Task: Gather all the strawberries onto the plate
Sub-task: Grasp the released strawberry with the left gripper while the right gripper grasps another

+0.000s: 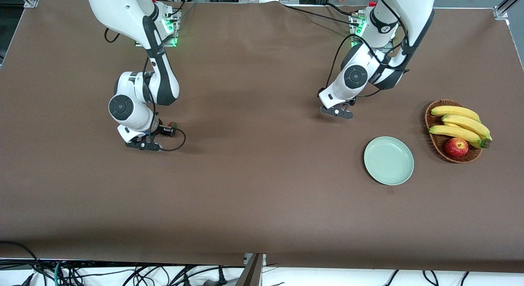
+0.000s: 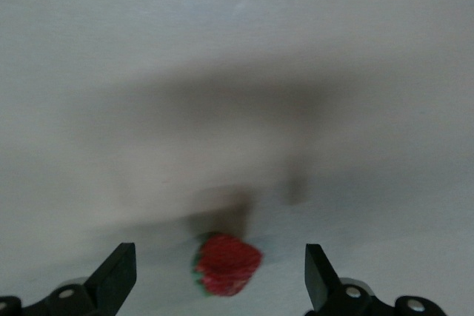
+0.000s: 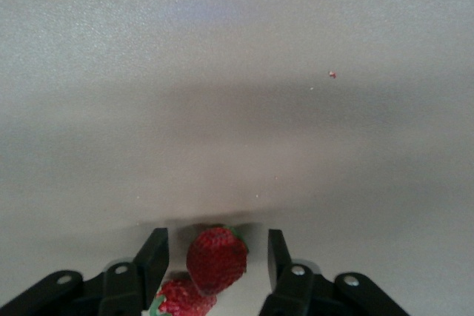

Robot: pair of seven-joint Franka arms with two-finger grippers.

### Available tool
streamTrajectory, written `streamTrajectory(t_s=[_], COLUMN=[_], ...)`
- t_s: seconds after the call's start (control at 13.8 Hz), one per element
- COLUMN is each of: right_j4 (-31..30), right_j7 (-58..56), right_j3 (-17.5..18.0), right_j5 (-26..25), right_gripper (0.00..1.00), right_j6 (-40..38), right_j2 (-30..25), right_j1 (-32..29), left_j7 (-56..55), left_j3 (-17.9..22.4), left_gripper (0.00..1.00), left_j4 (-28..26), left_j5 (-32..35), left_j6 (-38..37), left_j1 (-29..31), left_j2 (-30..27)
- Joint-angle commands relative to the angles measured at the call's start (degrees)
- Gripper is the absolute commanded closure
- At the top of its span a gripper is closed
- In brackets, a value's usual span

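The pale green plate [image 1: 389, 160] lies bare toward the left arm's end of the table. My right gripper [image 3: 215, 246] is open and low over the table, with its fingers [image 3: 154, 253] on either side of one strawberry [image 3: 216, 258] and not touching it. A second strawberry [image 3: 181, 297] lies right beside the first, by one finger. In the front view my right hand [image 1: 149, 134] hides most of them; a small red and green bit [image 1: 173, 124] shows beside it. My left gripper [image 2: 220, 257] is wide open, low over a third strawberry [image 2: 226, 264]. My left hand [image 1: 337, 110] hides that berry in the front view.
A brown wicker basket [image 1: 433, 114] with bananas [image 1: 460, 122] and a red apple [image 1: 456, 147] stands beside the plate, closer to the table's end. A brown cloth covers the table.
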Motion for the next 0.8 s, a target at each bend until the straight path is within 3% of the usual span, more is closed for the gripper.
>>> streamTrajectory(t_s=[0.0, 0.07, 0.22, 0.29, 0.36, 0.58, 0.72], right_j4=[-0.8, -0.8, -0.7, -0.2, 1.2, 11.6, 19.9], right_j7=[-1.4, -1.4, -1.6, -1.7, -1.8, 0.0, 7.4], right_j3=[0.3, 0.3, 0.3, 0.4, 0.4, 0.3, 1.6], right_j5=[1.4, 1.4, 1.4, 1.4, 1.3, 1.3, 1.3], right_gripper=[0.66, 0.79, 0.94, 0.95, 0.95, 0.95, 0.95], right_j6=[0.6, 0.5, 0.2, -0.4, -2.2, -14.1, -19.0], right_j2=[-0.5, -0.5, -0.5, -1.0, -1.7, -2.2, -1.2], right_j1=[-0.4, -0.4, -0.2, -0.2, -0.1, 0.4, 1.6], left_j7=[-0.5, -0.4, -0.3, 0.0, 0.1, 0.8, 3.4], left_j3=[-0.1, -0.1, -0.1, -0.1, -0.2, 0.0, 0.5], left_gripper=[0.21, 0.37, 0.74, 0.90, 0.99, 1.00, 1.00], left_j4=[-1.0, -1.0, -1.0, -1.0, -0.9, 1.3, 7.0], left_j5=[-1.0, -0.9, -0.8, -0.8, -0.8, -0.8, -0.7], left_j6=[2.9, 2.9, 2.4, 2.1, 0.9, -5.1, -10.5], left_j1=[-0.3, -0.3, -0.3, -0.2, 0.0, 0.7, 2.4], left_j2=[0.9, 0.9, 0.4, 0.0, -0.5, -3.1, -2.6])
